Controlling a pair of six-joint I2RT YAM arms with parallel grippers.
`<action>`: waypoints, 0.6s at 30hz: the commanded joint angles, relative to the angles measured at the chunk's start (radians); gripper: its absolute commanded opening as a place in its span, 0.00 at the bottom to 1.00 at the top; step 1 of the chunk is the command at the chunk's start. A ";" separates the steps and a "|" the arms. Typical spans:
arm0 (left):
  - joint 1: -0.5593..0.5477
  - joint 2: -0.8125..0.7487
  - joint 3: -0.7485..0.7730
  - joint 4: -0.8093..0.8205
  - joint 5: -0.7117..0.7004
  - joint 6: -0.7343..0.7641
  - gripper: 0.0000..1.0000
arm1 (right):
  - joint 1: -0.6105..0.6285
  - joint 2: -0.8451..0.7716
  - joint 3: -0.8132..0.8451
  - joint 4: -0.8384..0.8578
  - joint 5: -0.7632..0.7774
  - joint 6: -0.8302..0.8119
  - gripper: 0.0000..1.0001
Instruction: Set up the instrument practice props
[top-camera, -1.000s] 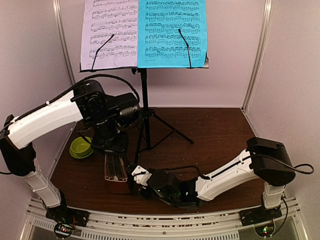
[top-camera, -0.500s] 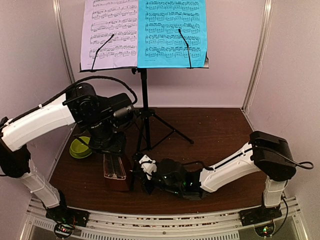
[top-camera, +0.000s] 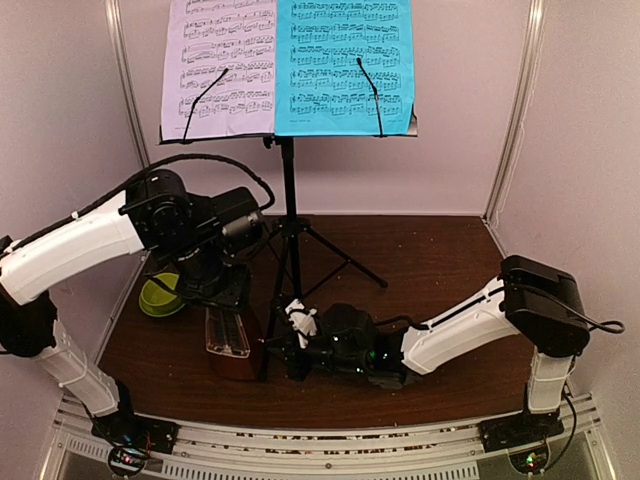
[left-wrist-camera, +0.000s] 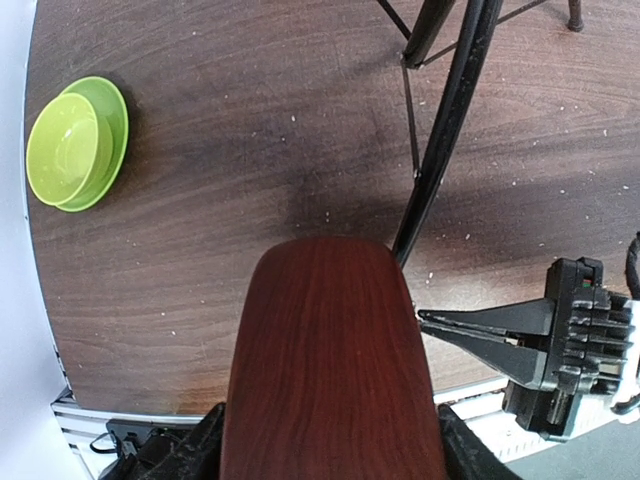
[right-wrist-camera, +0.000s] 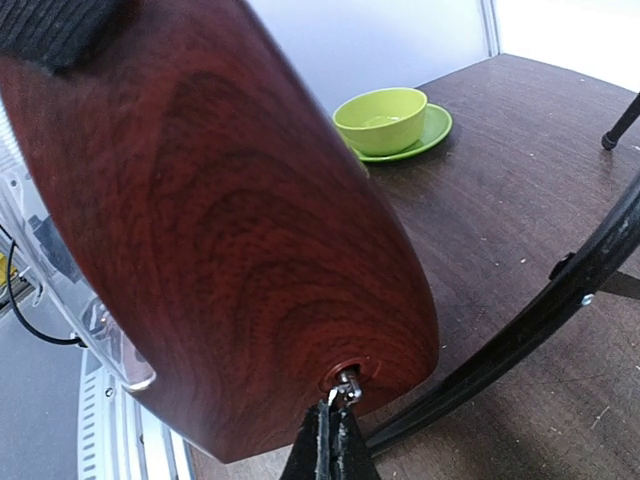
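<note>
The left gripper (top-camera: 226, 303) came down from above and clasped the metronome (top-camera: 230, 348) by its upper part, its dark fingers (left-wrist-camera: 178, 456) spread partway and pressed against the reddish-brown wood on either side. The metronome was held above the near left of the table (top-camera: 440, 265), just beside the near leg of the black music stand (top-camera: 290, 200), with the lime-green bowl (top-camera: 160, 295) behind it to the left. The right gripper (right-wrist-camera: 328, 442) reached in low from the right with its jaws clenched fully together, the tips meeting a small metal stub (right-wrist-camera: 346, 385) on the metronome's side; whether they pinched it could not be told. The lilac sheet (top-camera: 218, 60) and the cyan sheet (top-camera: 345, 60) rested side by side on the stand's desk
</note>
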 joint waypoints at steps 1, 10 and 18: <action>-0.015 -0.064 -0.002 0.092 -0.025 0.027 0.00 | -0.006 -0.032 -0.016 0.043 -0.075 0.013 0.00; -0.044 -0.252 -0.187 0.343 -0.080 0.126 0.00 | -0.003 -0.223 -0.125 -0.026 -0.145 -0.075 0.22; -0.124 -0.328 -0.243 0.576 -0.097 0.314 0.00 | 0.007 -0.494 -0.256 -0.139 -0.074 -0.084 0.50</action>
